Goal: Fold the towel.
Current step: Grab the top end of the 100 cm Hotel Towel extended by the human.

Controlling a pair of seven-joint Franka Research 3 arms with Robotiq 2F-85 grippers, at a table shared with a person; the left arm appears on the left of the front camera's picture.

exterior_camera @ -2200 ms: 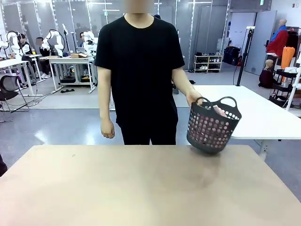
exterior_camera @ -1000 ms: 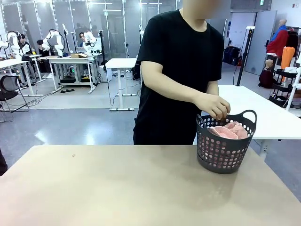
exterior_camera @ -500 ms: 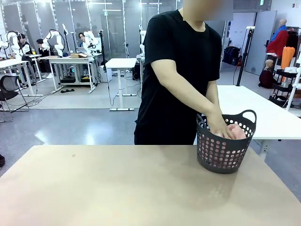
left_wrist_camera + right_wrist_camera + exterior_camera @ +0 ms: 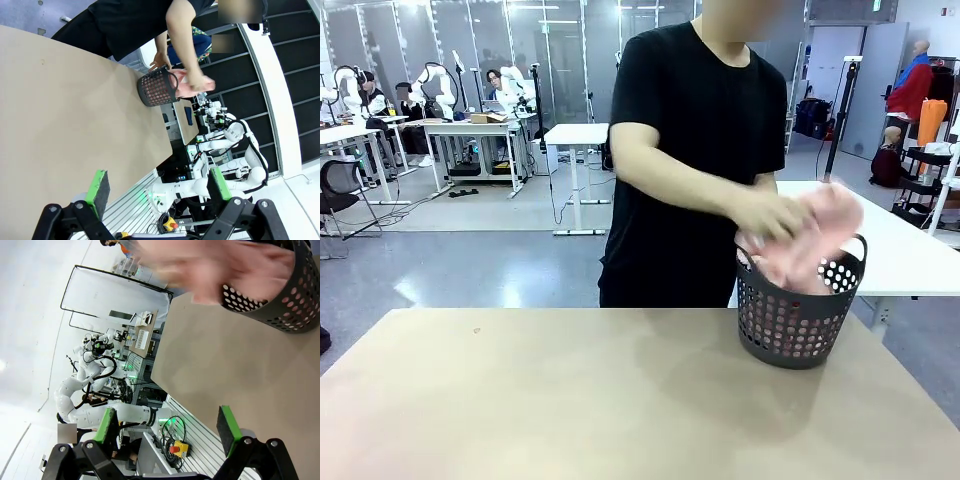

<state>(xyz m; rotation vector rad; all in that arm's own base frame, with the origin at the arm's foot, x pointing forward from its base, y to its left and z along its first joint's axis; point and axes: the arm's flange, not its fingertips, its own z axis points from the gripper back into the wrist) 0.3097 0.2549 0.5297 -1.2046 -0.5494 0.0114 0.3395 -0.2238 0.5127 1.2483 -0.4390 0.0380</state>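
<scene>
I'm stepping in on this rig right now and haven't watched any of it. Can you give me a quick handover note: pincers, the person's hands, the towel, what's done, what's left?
Left pincer: open, holding nothing, above the table.
Right pincer: open, holding nothing.
Person's hand: grips the bunched towel just above the basket; both are blurred.
Basket: upright at the table's far edge, on the robot's right.
Done: nothing folded yet.
Left: get the towel flat on the table, then fold it.

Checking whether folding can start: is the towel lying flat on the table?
No, the person's hand holds the towel bunched above the basket, not spread on the table.
</scene>
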